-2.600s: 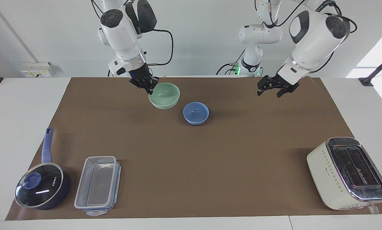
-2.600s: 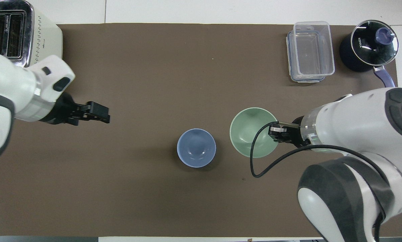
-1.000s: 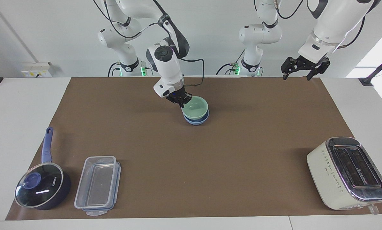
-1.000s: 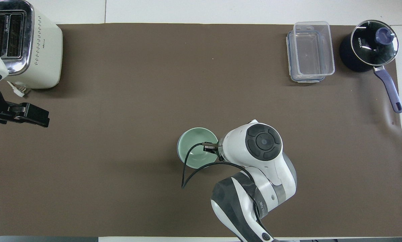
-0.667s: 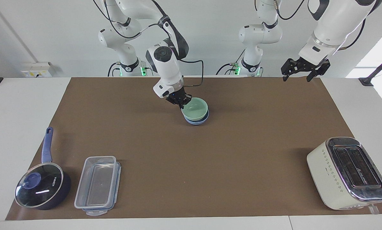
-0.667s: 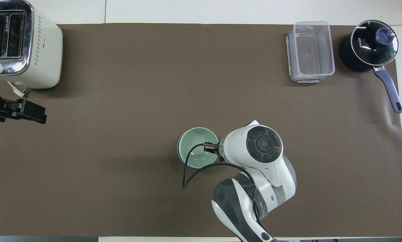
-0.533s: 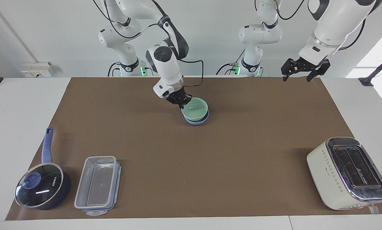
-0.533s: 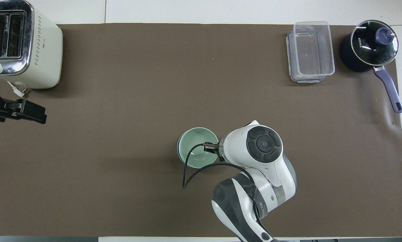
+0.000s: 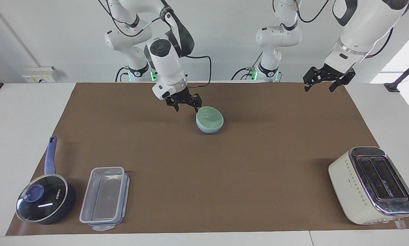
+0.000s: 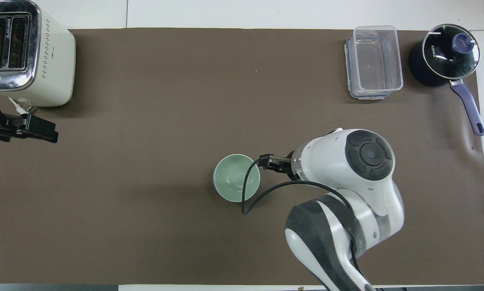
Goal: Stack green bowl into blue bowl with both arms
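The green bowl (image 9: 209, 117) sits nested in the blue bowl (image 9: 209, 130) near the middle of the brown mat, toward the robots. In the overhead view the green bowl (image 10: 236, 178) covers the blue one. My right gripper (image 9: 186, 104) is open and empty. It hangs just beside the stacked bowls on the right arm's side, apart from the rim; it also shows in the overhead view (image 10: 268, 163). My left gripper (image 9: 324, 83) is open and empty. It waits raised over the mat's edge at the left arm's end (image 10: 43, 131).
A cream toaster (image 9: 371, 184) stands at the left arm's end, farther from the robots. A clear lidded container (image 9: 103, 198) and a dark blue saucepan (image 9: 45, 201) with a glass lid stand at the right arm's end, also farther out.
My right gripper carried the green bowl into the blue bowl, let go of its rim, opened and drew back toward the right arm's end. The left gripper rose and withdrew.
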You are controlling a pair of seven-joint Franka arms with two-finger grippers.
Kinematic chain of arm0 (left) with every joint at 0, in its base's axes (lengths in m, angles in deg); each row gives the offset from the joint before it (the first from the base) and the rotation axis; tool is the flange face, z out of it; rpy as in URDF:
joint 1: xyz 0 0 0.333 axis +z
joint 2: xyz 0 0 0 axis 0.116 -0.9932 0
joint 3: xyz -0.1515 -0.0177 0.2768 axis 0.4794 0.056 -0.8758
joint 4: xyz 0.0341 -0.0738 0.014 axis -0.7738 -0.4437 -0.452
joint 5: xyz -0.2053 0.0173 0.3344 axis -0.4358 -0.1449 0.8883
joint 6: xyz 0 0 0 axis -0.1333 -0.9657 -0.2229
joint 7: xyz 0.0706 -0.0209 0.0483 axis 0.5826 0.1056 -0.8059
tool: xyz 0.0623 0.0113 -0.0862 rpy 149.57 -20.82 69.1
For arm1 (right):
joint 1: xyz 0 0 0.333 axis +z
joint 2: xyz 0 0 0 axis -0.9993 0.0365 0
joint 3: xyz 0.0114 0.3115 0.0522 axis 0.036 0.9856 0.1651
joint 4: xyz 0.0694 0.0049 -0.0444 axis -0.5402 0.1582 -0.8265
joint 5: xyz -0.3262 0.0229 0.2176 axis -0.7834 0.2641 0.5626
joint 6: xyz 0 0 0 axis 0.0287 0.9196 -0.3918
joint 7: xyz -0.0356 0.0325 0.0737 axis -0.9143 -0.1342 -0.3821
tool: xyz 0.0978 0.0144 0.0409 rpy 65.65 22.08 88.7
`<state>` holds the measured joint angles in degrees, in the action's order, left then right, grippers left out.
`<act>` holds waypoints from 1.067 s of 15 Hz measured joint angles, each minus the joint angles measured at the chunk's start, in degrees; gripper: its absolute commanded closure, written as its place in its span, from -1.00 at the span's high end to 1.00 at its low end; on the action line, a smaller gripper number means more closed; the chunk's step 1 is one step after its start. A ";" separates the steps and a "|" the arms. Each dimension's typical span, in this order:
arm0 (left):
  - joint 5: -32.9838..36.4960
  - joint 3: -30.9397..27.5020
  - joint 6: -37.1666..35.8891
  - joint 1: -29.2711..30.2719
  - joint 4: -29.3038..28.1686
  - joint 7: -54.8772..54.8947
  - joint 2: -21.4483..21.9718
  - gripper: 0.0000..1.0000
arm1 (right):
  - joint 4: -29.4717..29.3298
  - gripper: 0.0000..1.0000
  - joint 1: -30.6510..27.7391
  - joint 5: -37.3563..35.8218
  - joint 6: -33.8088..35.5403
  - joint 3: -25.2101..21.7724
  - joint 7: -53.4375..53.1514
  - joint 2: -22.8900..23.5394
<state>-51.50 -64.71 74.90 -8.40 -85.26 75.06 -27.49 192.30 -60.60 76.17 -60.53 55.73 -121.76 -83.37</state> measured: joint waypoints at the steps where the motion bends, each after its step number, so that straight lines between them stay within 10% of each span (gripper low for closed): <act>1: 0.00 0.00 0.01 0.00 0.00 0.00 0.00 1.00 | -0.02 1.00 -2.44 -0.11 1.68 -0.10 2.46 -1.75; 7: -0.01 0.01 0.03 0.00 -0.05 0.00 0.00 1.00 | -2.79 1.00 -15.32 -8.17 8.50 -0.73 13.08 -7.22; 16: -0.04 0.39 -0.02 -0.08 -0.15 0.00 0.02 1.00 | -22.09 1.00 -25.65 -13.87 24.62 -0.78 22.22 -1.65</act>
<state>-51.54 -64.32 74.88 -8.48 -85.42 75.06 -27.48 170.21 -86.25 62.30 -35.91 54.95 -99.55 -85.02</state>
